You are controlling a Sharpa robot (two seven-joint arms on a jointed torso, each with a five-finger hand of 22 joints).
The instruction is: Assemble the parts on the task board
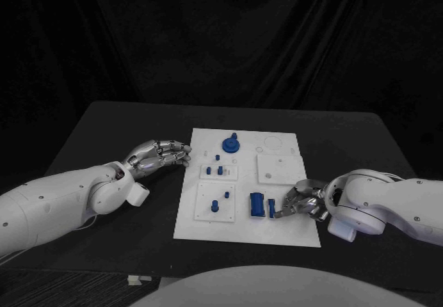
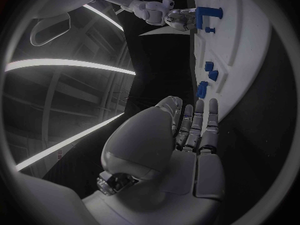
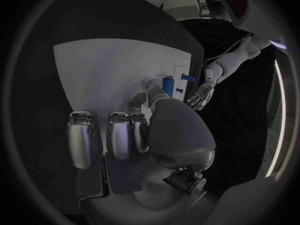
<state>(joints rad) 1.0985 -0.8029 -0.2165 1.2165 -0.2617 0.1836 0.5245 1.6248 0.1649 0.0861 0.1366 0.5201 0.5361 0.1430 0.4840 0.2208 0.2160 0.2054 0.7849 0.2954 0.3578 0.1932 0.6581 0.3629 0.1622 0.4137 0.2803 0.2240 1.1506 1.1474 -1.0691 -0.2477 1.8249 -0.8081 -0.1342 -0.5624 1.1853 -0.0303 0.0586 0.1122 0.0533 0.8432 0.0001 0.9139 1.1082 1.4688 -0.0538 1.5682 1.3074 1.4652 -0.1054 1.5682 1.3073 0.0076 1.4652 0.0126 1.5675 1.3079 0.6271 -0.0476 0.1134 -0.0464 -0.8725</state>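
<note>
Assembly partway: pegs (image 1: 219, 170) standing in the board (image 1: 248, 234), right hand (image 1: 300, 204) beside a block (image 1: 273, 208), left hand (image 1: 159, 155) hovering loosely curled, holding nothing.

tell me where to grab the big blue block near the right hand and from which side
Grip the blue block across its long flat sides, coming from above. It looks upright on the task board, with the right hand beside it, so that hand is probably best placed.
</note>
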